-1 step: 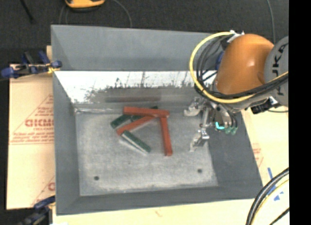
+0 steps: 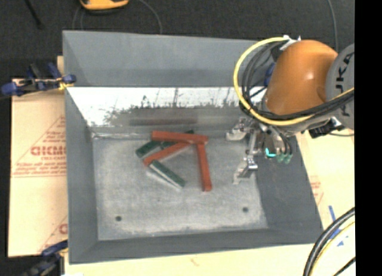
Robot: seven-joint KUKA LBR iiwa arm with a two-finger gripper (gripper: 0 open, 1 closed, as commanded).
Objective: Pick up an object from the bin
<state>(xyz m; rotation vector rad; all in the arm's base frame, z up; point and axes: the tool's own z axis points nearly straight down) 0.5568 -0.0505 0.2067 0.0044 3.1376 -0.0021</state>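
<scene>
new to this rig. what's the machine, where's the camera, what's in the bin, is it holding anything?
It is one robot arm, reaching in from the right. The orange cover and the looped cables are parts of the arm. Its grasping end, the gripper, hangs below them.

The single camera looks down on the grey metal bin from above, a little to one side.

In the bin's middle lies a small heap of sticks: red sticks and green sticks, crossing one another.

The gripper is over the bare floor at the right, beside the nearest red stick and apart from it. I see nothing held in it.
</scene>
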